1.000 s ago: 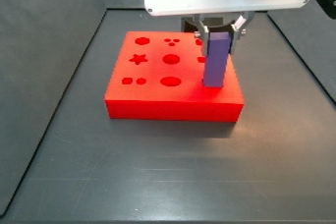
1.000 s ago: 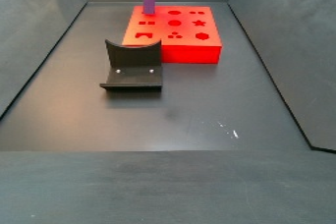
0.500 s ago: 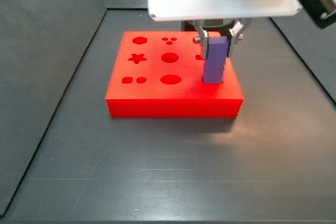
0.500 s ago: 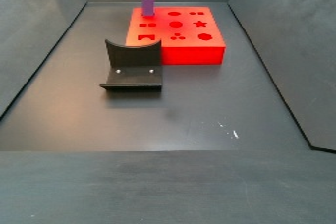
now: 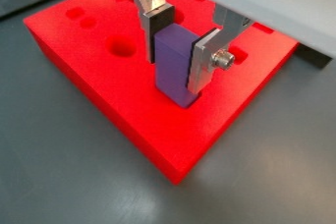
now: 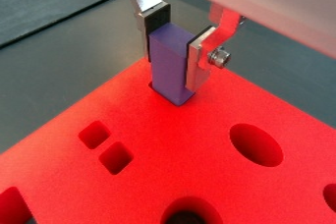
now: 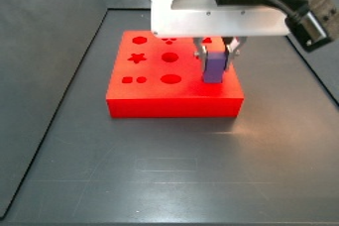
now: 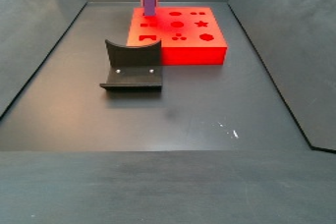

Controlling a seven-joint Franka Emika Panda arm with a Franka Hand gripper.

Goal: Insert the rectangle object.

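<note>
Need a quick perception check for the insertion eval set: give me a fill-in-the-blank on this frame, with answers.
1. The hand is shut on the ____ rectangle object.
2. The rectangle object stands upright with its lower end in the ____ block.
3. The fixture stands on the floor, ____ the block.
4. In a side view, a ____-shaped hole shows in the block's top.

Answers: purple-blue; red; apart from; star

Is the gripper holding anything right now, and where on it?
Yes. The gripper holds the purple bar upright over the red block, with the fingers clamping its upper part on opposite faces; its lower end sits in the block.
</note>
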